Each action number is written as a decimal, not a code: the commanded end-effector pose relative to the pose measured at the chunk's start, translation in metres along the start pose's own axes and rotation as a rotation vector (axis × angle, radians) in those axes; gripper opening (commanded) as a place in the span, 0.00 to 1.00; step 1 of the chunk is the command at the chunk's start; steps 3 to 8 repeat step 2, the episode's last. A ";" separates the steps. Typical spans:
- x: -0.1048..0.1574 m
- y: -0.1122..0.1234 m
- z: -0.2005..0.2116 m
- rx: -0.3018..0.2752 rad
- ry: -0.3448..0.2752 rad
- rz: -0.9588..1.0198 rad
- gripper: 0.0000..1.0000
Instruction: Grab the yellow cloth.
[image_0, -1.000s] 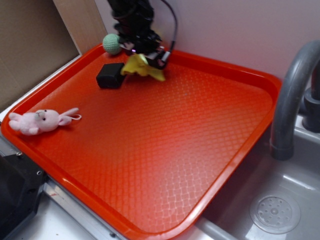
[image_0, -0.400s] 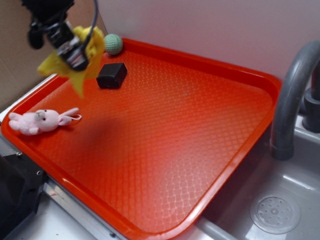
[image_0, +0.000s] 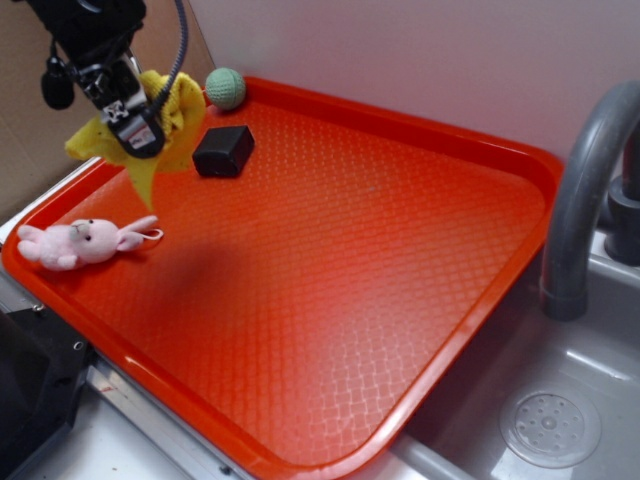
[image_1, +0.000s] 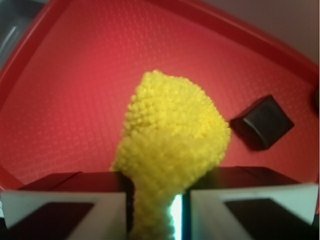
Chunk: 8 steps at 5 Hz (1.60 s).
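My gripper (image_0: 135, 132) hangs in the air over the tray's far left corner, shut on the yellow cloth (image_0: 172, 105). The cloth droops from the jaws, clear of the tray, with one corner pointing down. In the wrist view the yellow cloth (image_1: 172, 145) bulges out between my two fingers (image_1: 95, 200), filling the middle of the picture. My gripper (image_1: 157, 207) pinches its lower part.
An orange tray (image_0: 420, 200) holds a black block (image_0: 222, 151), a green ball (image_0: 225, 88) at the far edge and a pink plush bunny (image_0: 80, 241) at the left. The black block (image_1: 262, 121) lies to my right. A grey faucet (image_0: 580, 200) and sink (image_0: 550, 425) are on the right.
The gripper lifted the yellow cloth off the tray near the black block and carried it left and up. Since 0.4 s ago it barely moved.
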<state>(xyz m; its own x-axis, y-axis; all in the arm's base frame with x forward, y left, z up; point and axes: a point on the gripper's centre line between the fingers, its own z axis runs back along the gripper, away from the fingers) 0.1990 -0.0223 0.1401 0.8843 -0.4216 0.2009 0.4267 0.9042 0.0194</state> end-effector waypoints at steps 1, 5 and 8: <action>0.022 0.002 0.063 -0.037 -0.011 0.044 0.00; 0.027 -0.003 0.062 -0.021 0.012 0.077 0.00; 0.027 -0.003 0.062 -0.021 0.012 0.077 0.00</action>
